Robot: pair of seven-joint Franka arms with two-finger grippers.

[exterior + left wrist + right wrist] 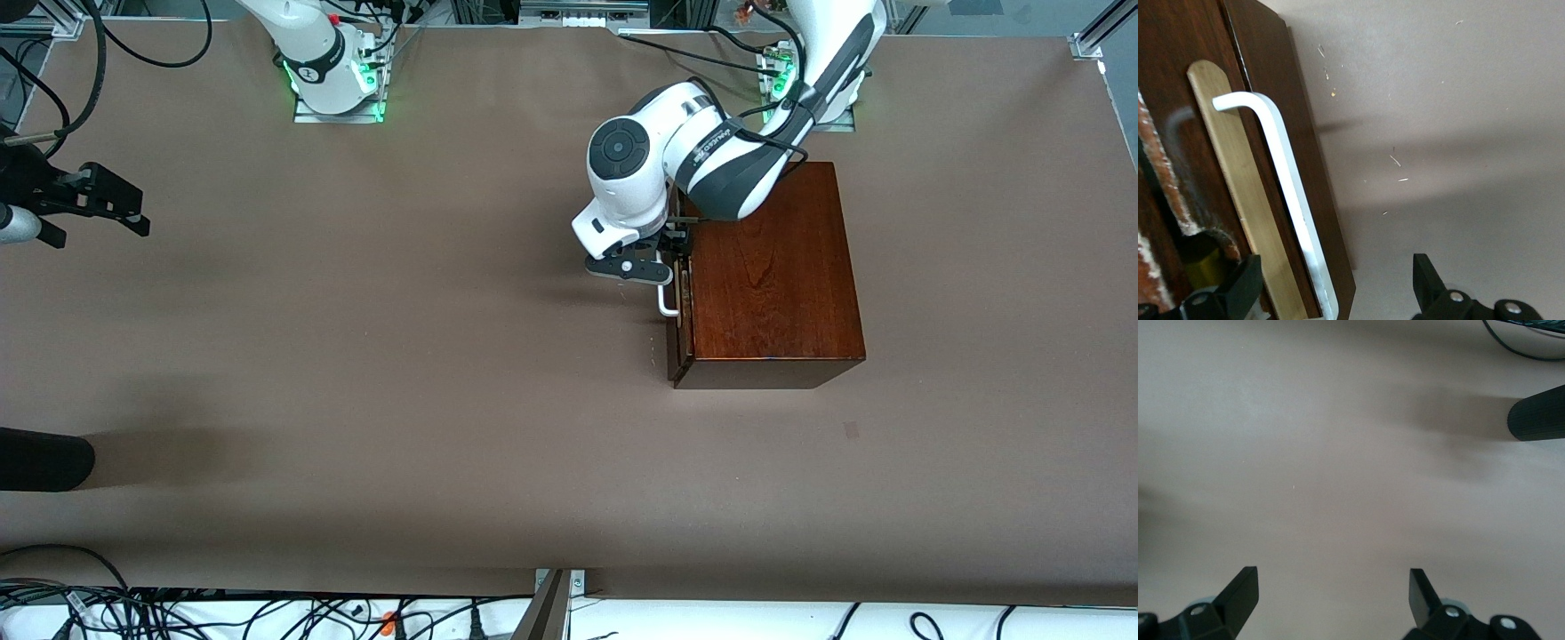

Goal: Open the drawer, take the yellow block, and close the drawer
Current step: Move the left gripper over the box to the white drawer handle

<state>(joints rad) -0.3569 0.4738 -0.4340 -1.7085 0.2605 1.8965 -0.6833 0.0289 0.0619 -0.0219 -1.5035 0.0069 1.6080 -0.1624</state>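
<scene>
The dark-brown wooden box point(773, 267) stands toward the left arm's end of the table. Its drawer point(679, 342) is out by a thin gap, and a pale-wood strip point(1238, 187) shows next to the dark front point(1315, 200). My left gripper point(673, 249) is open at the white handle point(667, 300). The handle's bar point(1288, 180) runs between my fingers point(1245, 287), untouched as far as I can see. A dull yellow patch point(1201, 272) shows in the gap; I cannot tell if it is the yellow block. My right gripper point(138, 220) waits open and empty point(1331, 593) over the table's right-arm end.
A black cylinder point(44, 458) pokes in over the table edge at the right arm's end and also shows in the right wrist view point(1536, 420). Cables point(267, 613) lie along the near edge. Bare brown tabletop point(400, 356) spreads between the grippers.
</scene>
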